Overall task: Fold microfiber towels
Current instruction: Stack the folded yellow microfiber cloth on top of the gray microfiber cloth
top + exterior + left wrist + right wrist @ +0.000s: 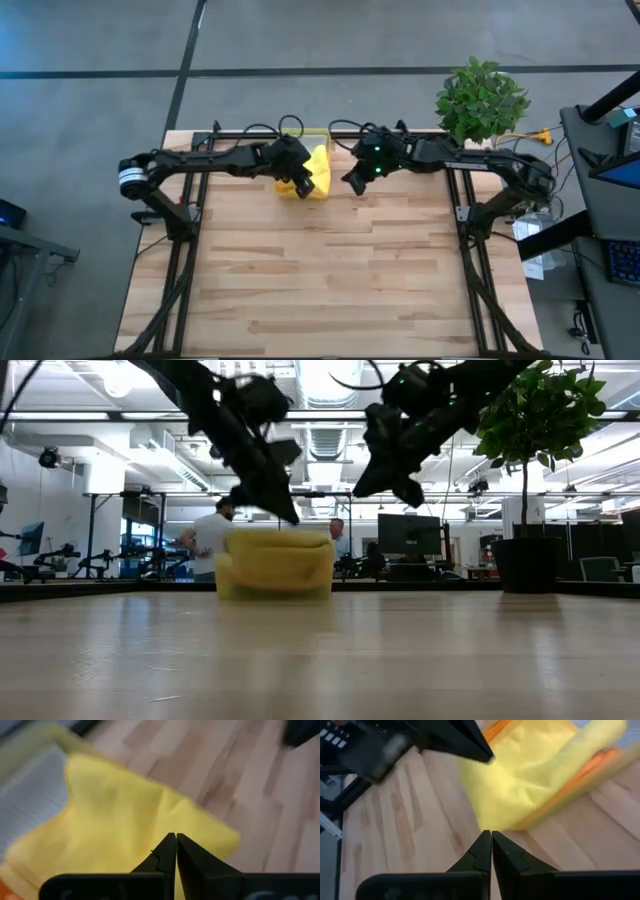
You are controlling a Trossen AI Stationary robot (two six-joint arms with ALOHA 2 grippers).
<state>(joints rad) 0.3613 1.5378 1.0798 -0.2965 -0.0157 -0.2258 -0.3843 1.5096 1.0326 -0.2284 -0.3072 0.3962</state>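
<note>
The bright yellow towel lies crumpled at the table's far middle, spilling from the tray onto the wood. In the low view it is a low heap. An orange towel edge shows under it, and the tray's light grey inside shows beside it. My left gripper is shut and hovers just over the yellow towel's left part. My right gripper is shut, raised to the right of the towel, with nothing between its fingers. My left gripper slants down from the table's left, its shut tips right at the yellow towel's edge. I cannot tell whether they touch the cloth. No cloth shows between the fingers.
A potted plant stands at the far right corner. The wooden tabletop stretches bare toward the near edge. People stand in the room behind the table.
</note>
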